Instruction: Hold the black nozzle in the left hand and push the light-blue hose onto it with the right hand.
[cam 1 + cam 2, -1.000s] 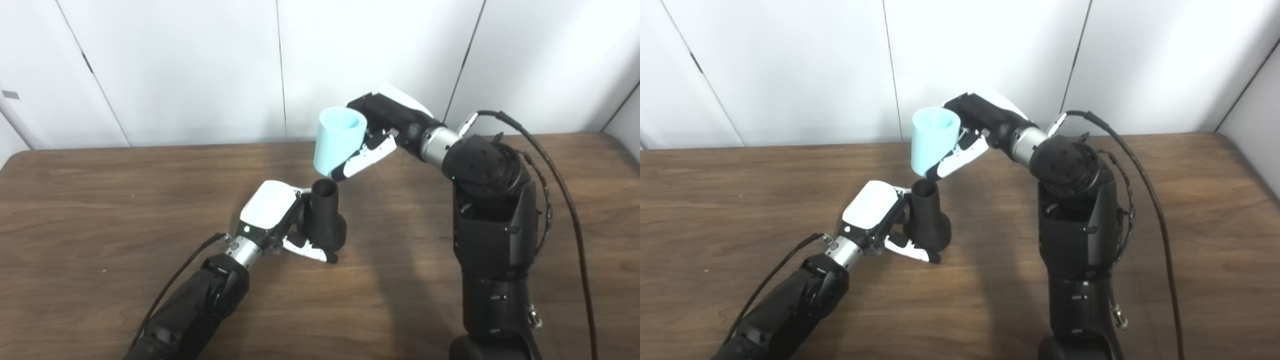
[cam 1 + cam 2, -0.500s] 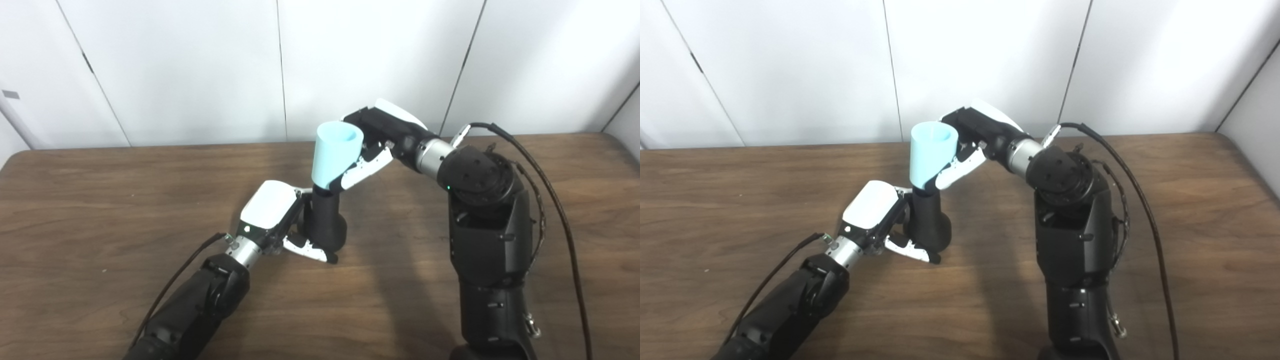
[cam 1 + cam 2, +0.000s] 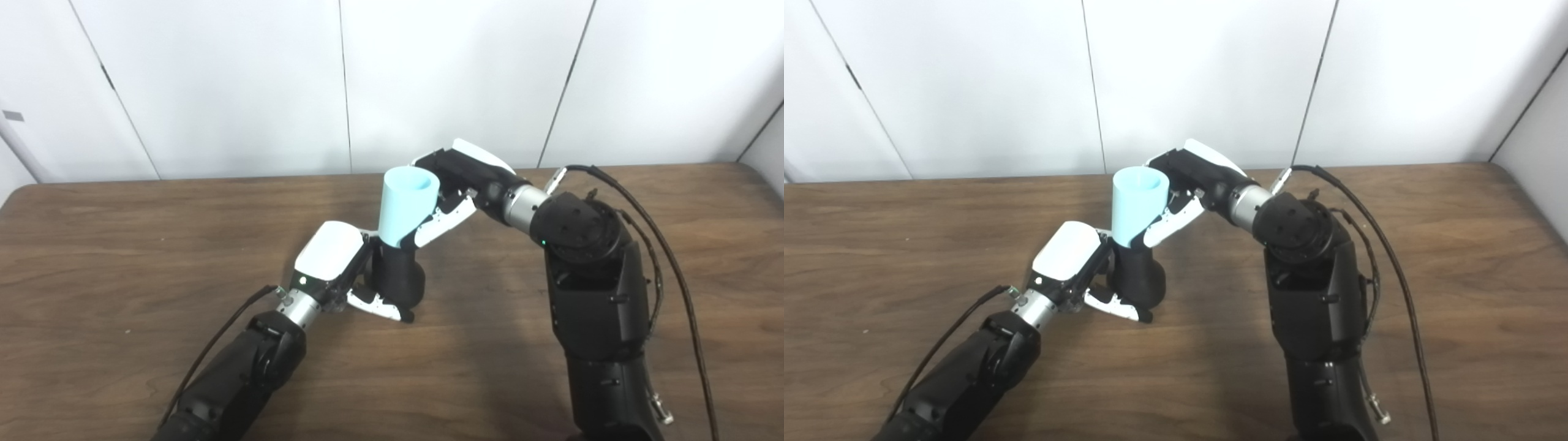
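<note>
**Hose seated on the nozzle, push under way**

My left hand (image 3: 334, 260) is wrapped around the black nozzle (image 3: 398, 278), which stands upright on the table (image 3: 122, 245) with its wide base down. My fingers curl round the lower, fatter part of the nozzle, so the neck above them is free. My right hand (image 3: 456, 190) is closed on the light-blue hose (image 3: 405, 205), fingers along its far side and thumb side toward the nozzle. The hose sits directly above the nozzle, tilted a little, and its lower end covers the nozzle's neck; the open upper mouth faces up. How far the neck reaches inside, I cannot see.

I judge the hose to be light and fairly stiff: it keeps a clean tapered tube shape under my grip, with no visible denting. Its surface looks smooth, so it could slip through my fingers if I push hard; holding it at mid-height, close above the nozzle, seems the right place, leaving the joint clear. The nozzle looks rigid and heavier at its base, which should steady it against the table. The slight tilt is the risk: pushing off-axis could jam the fit or tip the nozzle in my left hand.
</note>
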You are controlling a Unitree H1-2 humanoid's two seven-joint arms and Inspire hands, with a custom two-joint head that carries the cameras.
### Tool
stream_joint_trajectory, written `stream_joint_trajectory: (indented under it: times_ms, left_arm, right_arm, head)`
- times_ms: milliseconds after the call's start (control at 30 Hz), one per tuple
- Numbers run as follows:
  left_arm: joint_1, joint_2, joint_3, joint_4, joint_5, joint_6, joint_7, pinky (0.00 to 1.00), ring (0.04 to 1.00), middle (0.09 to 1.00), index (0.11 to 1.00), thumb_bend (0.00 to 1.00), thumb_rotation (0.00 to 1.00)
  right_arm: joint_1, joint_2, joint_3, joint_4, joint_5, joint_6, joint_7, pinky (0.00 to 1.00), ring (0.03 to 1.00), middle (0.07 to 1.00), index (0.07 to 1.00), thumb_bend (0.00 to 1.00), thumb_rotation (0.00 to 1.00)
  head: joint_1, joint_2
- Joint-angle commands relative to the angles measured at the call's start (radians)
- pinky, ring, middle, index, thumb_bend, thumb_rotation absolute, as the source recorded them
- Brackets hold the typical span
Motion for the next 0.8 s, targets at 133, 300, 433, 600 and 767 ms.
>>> stream_joint_trajectory:
  times_ms: [133,300,433,600,767]
  left_arm:
    - [0.119,-0.02,-0.063,0.068,0.005,0.007,-0.126,0.3,0.388,0.407,0.495,0.52,0.0]
    - [0.121,-0.017,-0.063,0.053,0.0,0.017,-0.146,0.29,0.388,0.407,0.496,0.52,0.0]
    - [0.12,-0.017,-0.064,0.056,0.0,0.013,-0.142,0.31,0.399,0.413,0.495,0.52,0.0]
    - [0.121,-0.018,-0.064,0.061,0.002,0.006,-0.129,0.3,0.379,0.406,0.495,0.52,0.0]
    - [0.122,-0.014,-0.065,0.047,-0.001,0.018,-0.153,0.3,0.381,0.406,0.496,0.52,0.0]
  right_arm:
    - [-0.036,-0.024,0.015,0.001,0.036,-0.002,-0.044,0.34,0.423,0.471,0.499,0.52,0.0]
    - [-0.06,-0.019,0.0,0.0,0.015,-0.002,-0.047,0.32,0.436,0.472,0.488,0.52,0.0]
    - [-0.078,-0.023,-0.006,-0.008,0.018,-0.002,-0.043,0.33,0.443,0.477,0.484,0.52,0.0]
    - [-0.085,-0.05,0.018,-0.009,0.041,-0.002,-0.067,0.33,0.437,0.47,0.489,0.52,0.0]
    - [-0.088,-0.069,0.032,-0.008,0.07,-0.002,-0.098,0.31,0.426,0.461,0.495,0.52,0.0]
  head:
    - [0.005,0.002]
    - [0.005,0.008]
    - [0.005,0.008]
    - [0.006,0.01]
    - [0.007,0.014]
